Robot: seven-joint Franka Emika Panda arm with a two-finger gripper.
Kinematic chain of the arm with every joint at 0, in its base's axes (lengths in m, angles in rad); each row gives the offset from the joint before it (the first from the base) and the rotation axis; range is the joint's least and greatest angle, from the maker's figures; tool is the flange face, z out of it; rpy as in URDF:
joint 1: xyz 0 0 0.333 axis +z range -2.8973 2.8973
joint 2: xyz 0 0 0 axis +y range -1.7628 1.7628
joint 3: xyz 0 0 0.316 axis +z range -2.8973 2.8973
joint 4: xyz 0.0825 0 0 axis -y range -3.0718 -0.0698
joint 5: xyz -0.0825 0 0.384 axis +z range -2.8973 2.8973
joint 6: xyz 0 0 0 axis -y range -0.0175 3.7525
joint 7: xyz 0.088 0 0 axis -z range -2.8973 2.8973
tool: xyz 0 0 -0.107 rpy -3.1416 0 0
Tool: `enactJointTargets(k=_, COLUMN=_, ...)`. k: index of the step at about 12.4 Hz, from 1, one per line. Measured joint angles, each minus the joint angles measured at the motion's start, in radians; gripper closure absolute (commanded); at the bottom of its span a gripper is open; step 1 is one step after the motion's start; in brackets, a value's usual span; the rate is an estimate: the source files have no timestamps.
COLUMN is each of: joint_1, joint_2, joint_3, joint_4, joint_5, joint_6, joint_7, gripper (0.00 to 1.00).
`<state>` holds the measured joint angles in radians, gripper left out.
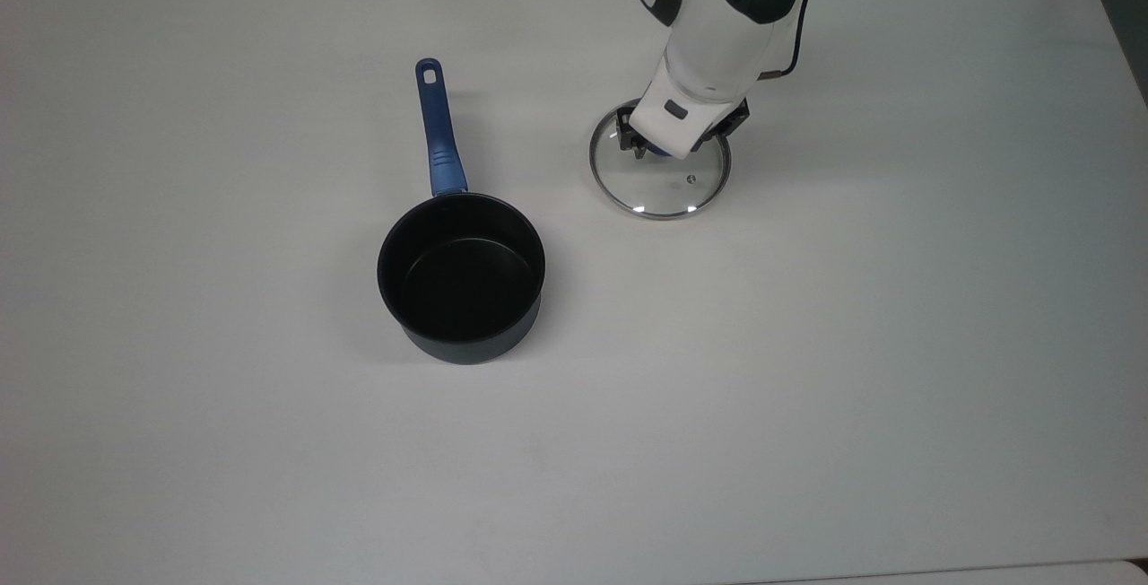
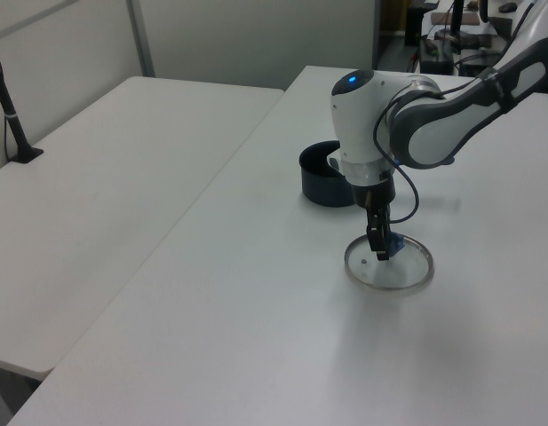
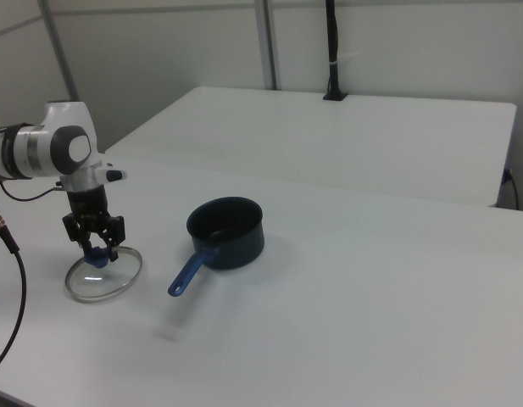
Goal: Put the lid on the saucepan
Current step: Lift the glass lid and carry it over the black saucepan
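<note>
The lid, clear glass with a metal rim and a blue knob, lies right of centre on the white table in the top view. My gripper points straight down over its middle. The fingers are closed against the blue knob, which shows between them in the right view, where the gripper stands over the lid. The left view shows the gripper on the lid too. The saucepan, dark navy with a black inside, stands open and empty to the top view's left of the lid, its blue handle pointing to the far edge.
The white table stretches wide on all sides of both things. A second white table stands alongside, with a black post on it. A black cable hangs off the arm's wrist.
</note>
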<state>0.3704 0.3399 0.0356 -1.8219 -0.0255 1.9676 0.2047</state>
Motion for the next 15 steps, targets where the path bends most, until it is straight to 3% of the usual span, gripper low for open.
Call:
enactJointTargets(k=5, joint_1=-0.025, joint_2=-0.07, joint_3=-0.007, joint_4=0.051, joint_5=0.0, joint_6=-0.086, joint_7=0.0, gripper=0.45)
enactJointTargets(k=10, joint_1=-0.181, joint_2=-0.072, joint_3=-0.011, joint_4=0.226, joint_5=0.017, joint_6=-0.196, joint_7=0.0, gripper=0.47)
enactJointTargets(k=15, joint_1=-0.295, joint_2=-0.056, joint_3=-0.012, joint_4=0.28, joint_5=0.018, joint_6=-0.198, joint_7=0.003, gripper=0.48)
